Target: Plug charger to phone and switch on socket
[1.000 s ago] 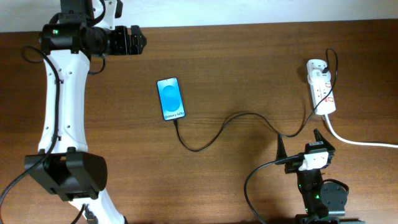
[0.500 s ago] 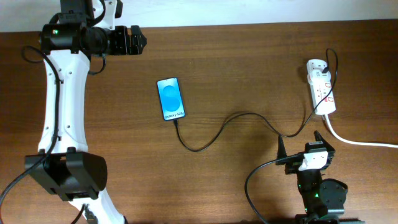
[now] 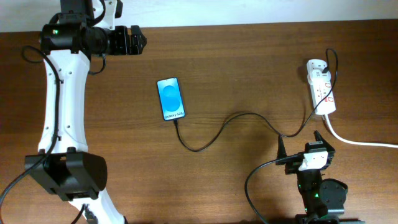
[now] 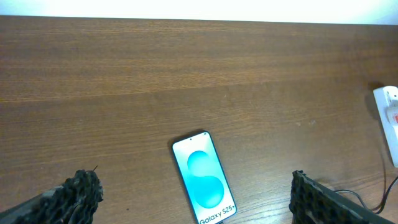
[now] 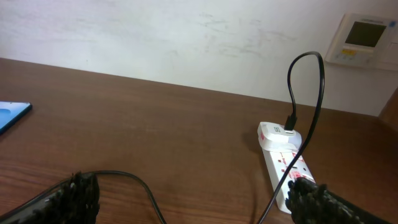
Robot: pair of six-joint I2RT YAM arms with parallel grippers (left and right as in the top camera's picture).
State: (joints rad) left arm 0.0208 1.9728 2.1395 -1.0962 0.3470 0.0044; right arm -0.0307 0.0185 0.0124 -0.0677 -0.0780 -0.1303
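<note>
- The right jaws are spread wide and hold nothing. Their black fingertips (image 5: 78,190) sit at the bottom corners of the wrist view, with wooden table (image 3: 249,62) and black cable between them.
- Ahead of those jaws and off to the right lies the white oblong power strip with small red switch marks (image 5: 285,167). Its long axis runs roughly away from the jaws, and its thick white cord (image 3: 360,142) leaves the near end.
- The long thin black charger cable (image 3: 214,134) drops from the strip's far end and passes just in front of the right jaws. It then loops left to the small blue-screened smartphone with a black frame (image 3: 171,98).
- The phone lies flat and face up, well left of the right jaws. The cable tip meets its near short edge, but it is too small to tell whether it is seated.
- The left jaws are also wide open and empty, hanging near the table's far left, apart from the phone.
- The right arm (image 3: 317,193) is much nearer the strip, so I would expect it to press the switch.
</note>
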